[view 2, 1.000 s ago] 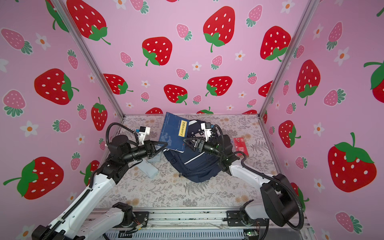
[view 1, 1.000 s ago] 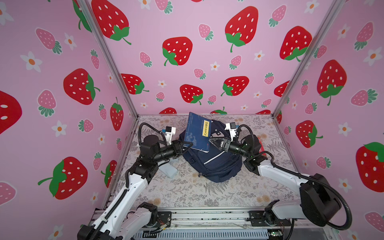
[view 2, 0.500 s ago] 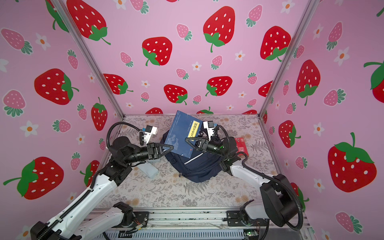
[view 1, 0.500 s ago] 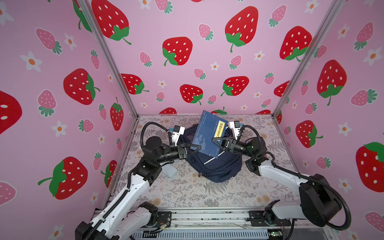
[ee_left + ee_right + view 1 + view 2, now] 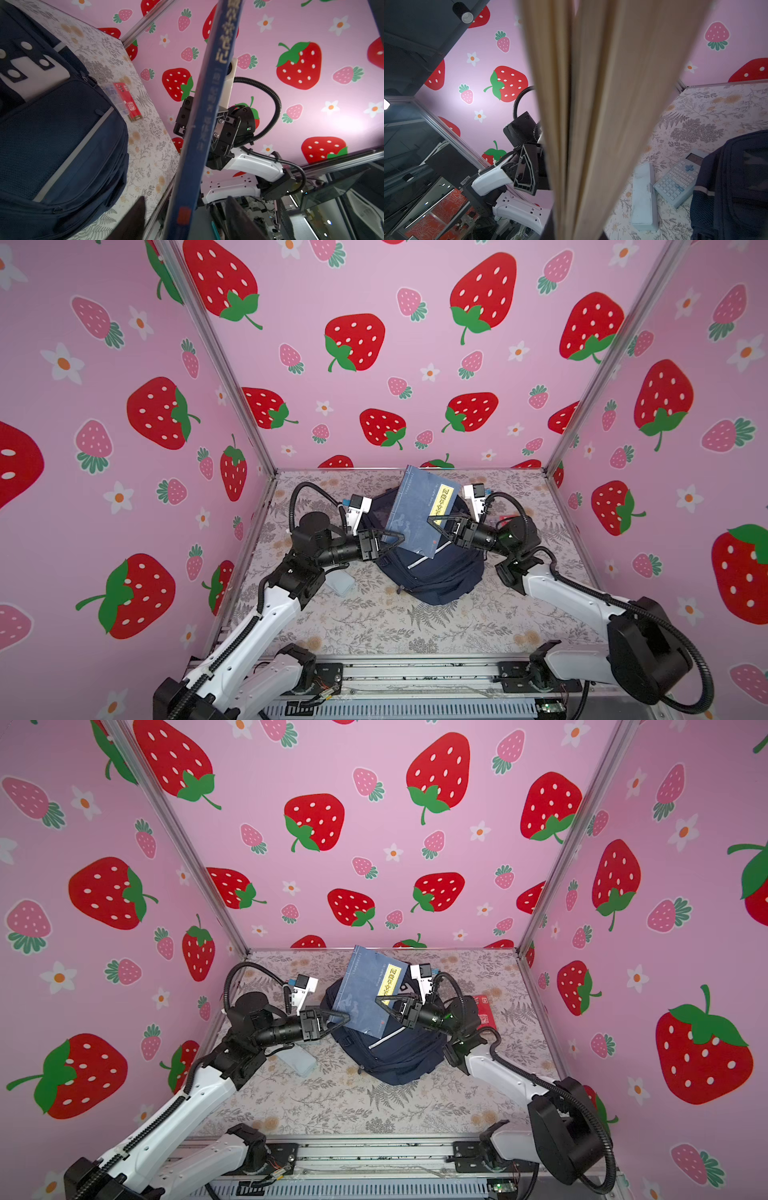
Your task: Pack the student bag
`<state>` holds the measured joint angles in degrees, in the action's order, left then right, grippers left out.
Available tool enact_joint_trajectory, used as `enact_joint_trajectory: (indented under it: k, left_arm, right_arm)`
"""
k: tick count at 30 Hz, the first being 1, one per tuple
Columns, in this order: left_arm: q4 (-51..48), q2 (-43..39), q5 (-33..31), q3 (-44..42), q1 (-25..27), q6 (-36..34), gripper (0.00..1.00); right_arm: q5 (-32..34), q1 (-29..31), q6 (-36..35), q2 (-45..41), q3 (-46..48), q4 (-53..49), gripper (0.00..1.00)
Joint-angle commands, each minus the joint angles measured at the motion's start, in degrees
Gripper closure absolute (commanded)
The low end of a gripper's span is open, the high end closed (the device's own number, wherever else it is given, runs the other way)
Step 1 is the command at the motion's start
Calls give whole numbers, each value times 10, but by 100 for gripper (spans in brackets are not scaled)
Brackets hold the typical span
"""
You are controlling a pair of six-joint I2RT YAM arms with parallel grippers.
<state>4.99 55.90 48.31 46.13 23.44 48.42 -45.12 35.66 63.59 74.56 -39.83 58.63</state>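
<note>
Jaws of the left gripper [image 5: 395, 539] stand apart on either side of the lower left corner of a blue book [image 5: 415, 510]. In the left wrist view its two dark fingers [image 5: 135, 220] flank the book's spine with a gap on each side, so they do not clamp it. The right gripper [image 5: 434, 524] has its jaws closed on the opposite long edge of the book, just beside the yellow title strip [image 5: 388, 979]. From the right wrist camera the tan page edges [image 5: 591, 124] fill the middle of the frame, blurred and close. The book is raised and tilted, one corner pointing toward the back wall, and it hangs over the upper part of the student bag [image 5: 436, 576]. Whether its lowest corner touches the fabric cannot be told. The navy student bag lies front up near the middle of the floral table [image 5: 374, 626], between the two arms in both top views. Its white patch [image 5: 31, 68] with black squares shows in the left wrist view. A red box [image 5: 484, 1011] lies on the table beside the bag on the right arm's side. On the left arm's side lie a pale blue pencil case [image 5: 642, 197] and a calculator [image 5: 679, 180], the calculator partly tucked behind the bag's edge
</note>
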Motion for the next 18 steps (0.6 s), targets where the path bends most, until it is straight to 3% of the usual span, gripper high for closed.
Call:
enact_joint_trajectory:
  k: [1, 4, 9, 16, 18]
  left_arm:
    - [-52, 2, -4, 54, -10, -67, 22]
    - [-66, 13, 7, 83, -41, -86, 19]
    - [-20, 53, 76, 102, -79, -64, 21]
    - [35, 68, 129, 90, -65, -53, 38]
    - [49, 64, 128, 84, -65, -47, 52]
  right_arm:
    - [-10, -1, -5, -26, -2, 15, 100]
    - [-11, 2, -7, -34, 0, 5, 100]
    - [-11, 18, -13, -44, 5, -7, 100]
    - [2, 37, -27, -37, -6, -34, 100]
    - [1, 39, -24, -33, -10, -34, 100]
